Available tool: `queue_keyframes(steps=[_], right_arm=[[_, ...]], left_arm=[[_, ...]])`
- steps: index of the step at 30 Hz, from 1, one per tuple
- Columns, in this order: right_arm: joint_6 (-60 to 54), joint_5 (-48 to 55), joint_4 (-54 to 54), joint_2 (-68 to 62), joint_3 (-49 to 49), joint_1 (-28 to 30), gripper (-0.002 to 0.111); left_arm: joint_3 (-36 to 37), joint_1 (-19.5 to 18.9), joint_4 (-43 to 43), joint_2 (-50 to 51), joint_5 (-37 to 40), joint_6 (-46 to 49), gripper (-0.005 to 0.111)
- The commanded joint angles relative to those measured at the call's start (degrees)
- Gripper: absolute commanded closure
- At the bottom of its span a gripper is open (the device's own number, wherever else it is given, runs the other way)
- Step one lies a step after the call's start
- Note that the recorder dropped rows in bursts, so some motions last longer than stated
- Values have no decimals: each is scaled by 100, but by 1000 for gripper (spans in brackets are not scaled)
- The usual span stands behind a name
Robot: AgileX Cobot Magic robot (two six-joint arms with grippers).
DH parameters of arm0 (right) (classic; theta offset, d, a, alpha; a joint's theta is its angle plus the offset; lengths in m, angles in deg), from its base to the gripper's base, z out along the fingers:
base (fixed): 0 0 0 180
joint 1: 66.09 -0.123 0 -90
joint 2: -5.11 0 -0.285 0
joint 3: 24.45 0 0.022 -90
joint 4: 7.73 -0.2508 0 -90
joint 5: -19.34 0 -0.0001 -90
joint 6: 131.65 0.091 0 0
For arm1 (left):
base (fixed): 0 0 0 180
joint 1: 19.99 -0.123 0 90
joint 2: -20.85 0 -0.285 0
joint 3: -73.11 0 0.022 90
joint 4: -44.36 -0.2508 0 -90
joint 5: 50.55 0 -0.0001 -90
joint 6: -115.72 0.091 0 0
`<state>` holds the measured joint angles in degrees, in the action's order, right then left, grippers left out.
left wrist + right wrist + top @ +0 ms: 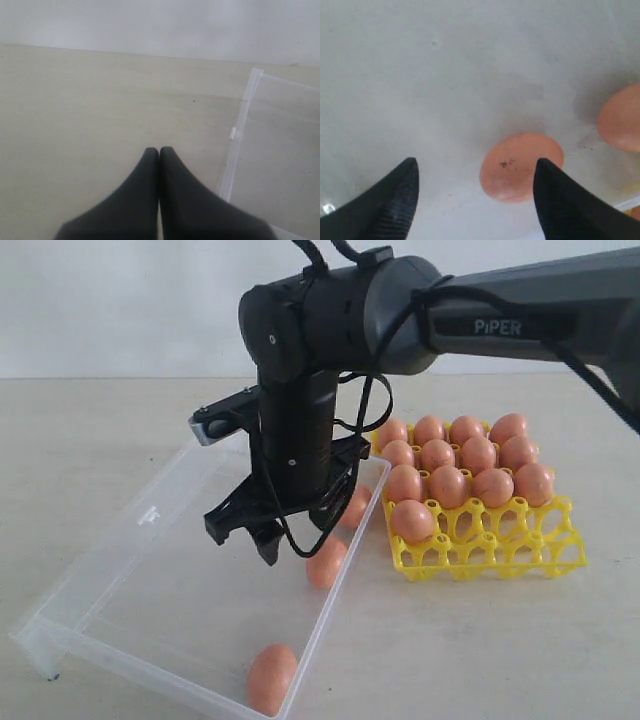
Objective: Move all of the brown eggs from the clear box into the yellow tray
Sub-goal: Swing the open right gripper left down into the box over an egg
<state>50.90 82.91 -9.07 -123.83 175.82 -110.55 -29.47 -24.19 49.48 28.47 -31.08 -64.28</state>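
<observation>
The clear box lies tilted on the table, left of the yellow tray. Three brown eggs show in the box: one in the middle, one at the near corner, and one half hidden behind the arm. Several brown eggs fill the tray's far rows. My right gripper hangs open over the box floor. In the right wrist view its jaws stand wide apart, with a speckled egg lying below, close to one finger. My left gripper is shut and empty beside the box rim.
The right arm reaches across from the right, above the tray. Bare table surrounds the box and tray. A second egg lies near the edge of the right wrist view. The tray's near row of cups holds only one egg.
</observation>
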Motion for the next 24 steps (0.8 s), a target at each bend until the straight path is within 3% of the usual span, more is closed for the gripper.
queue_keyframes(steps=[1,8,17,24], right_arm=[[1280,102,733,-164,44,62,45],[1344,80,722,-454,44,62,45],[1349,-657,134,-520,44,62,45],[1320,-355,91,-520,44,62,45]], left_arm=[[-20,8,35,17,27,0,111],[-20,8,35,17,4,0,111],[-20,8,35,17,4,0,111],[-20,8,35,17,4,0,111]])
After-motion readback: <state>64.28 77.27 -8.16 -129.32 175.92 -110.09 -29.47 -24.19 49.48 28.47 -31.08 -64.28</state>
